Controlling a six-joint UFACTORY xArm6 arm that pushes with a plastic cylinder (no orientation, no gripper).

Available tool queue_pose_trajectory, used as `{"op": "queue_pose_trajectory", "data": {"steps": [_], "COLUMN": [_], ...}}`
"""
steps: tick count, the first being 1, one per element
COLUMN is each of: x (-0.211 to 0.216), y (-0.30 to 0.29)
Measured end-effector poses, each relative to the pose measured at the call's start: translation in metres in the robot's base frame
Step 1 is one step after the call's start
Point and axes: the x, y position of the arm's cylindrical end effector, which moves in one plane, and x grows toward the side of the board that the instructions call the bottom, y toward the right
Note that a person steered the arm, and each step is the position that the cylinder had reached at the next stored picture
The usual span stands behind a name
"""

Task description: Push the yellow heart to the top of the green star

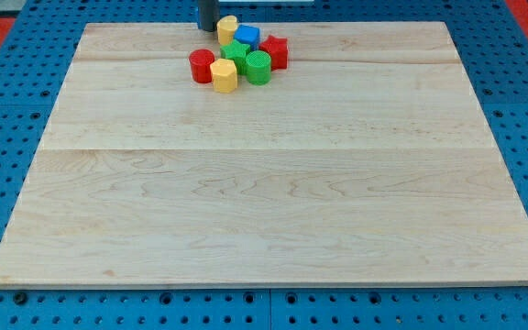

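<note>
Touching my tip: yellow heart, view's right.

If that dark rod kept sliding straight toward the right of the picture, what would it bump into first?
Most likely the yellow heart. My tip sits just to its left at the view's top, seemingly touching it. The blue block lies right behind, though depth is hard to judge here.

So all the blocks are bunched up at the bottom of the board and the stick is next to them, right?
Not quite. The camera view shows the blocks bunched at the top of the board, not the bottom. My tip is indeed next to them, just to the view's left of the top yellow block.
</note>
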Motion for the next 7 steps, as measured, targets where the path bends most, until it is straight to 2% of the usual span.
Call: {"op": "queue_pose_trajectory", "data": {"steps": [1,2,3,4,6,7], "x": [0.03,0.038,0.014,-0.005,0.003,0.03], "y": [0.0,-0.011,-0.025,-0.014,0.02,0.014]}}
